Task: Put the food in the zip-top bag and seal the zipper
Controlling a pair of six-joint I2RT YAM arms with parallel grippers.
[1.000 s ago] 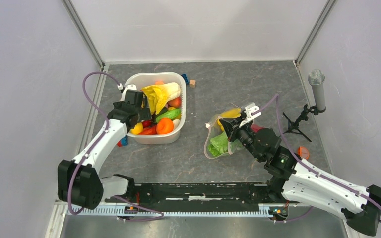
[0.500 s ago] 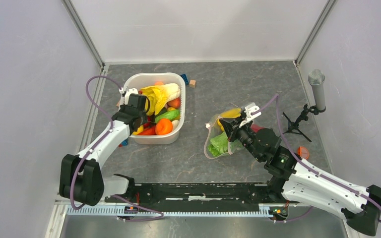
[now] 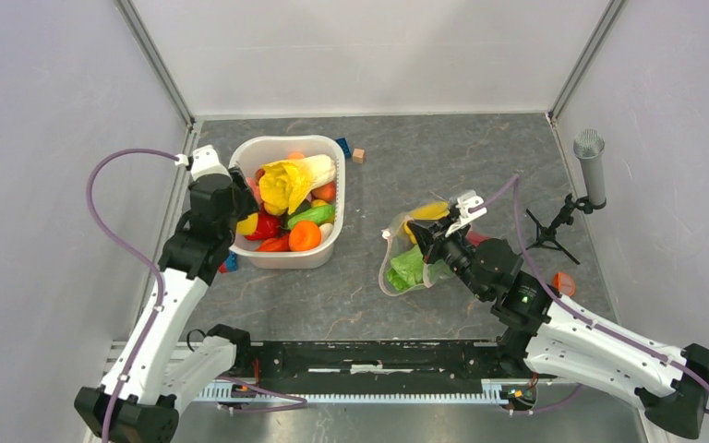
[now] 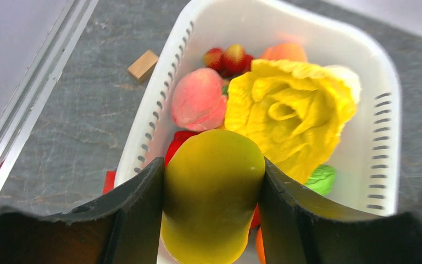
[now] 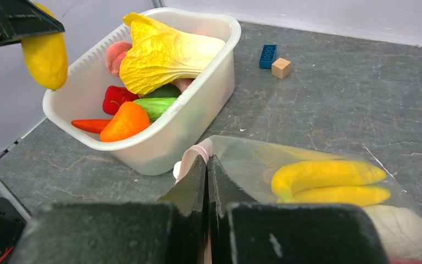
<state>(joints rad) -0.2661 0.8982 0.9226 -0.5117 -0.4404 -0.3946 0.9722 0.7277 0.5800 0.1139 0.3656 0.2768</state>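
A: Top: left end effector (image 3: pixel 243 224) at left rim of tub (image 3: pixel 286 261); zip-top bag (image 3: pixel 397 277) on the worktop (image 3: pixel 443 157), to its right.
B: Left wrist - clamped on a yellow fruit (image 4: pixel 211 203).
A: Right wrist - right end effector (image 5: pixel 206 165) pinching the zipper (image 5: pixel 192 157); bananas (image 5: pixel 329 179) bagged.

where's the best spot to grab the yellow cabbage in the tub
Probably the narrower pale stalk end of the cabbage, from straight above, jaws across its width: it lies on top of the pile in the white tub, and its leafy end flares wide.

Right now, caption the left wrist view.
Left gripper clamps a yellow fruit raised at the white tub's rim.
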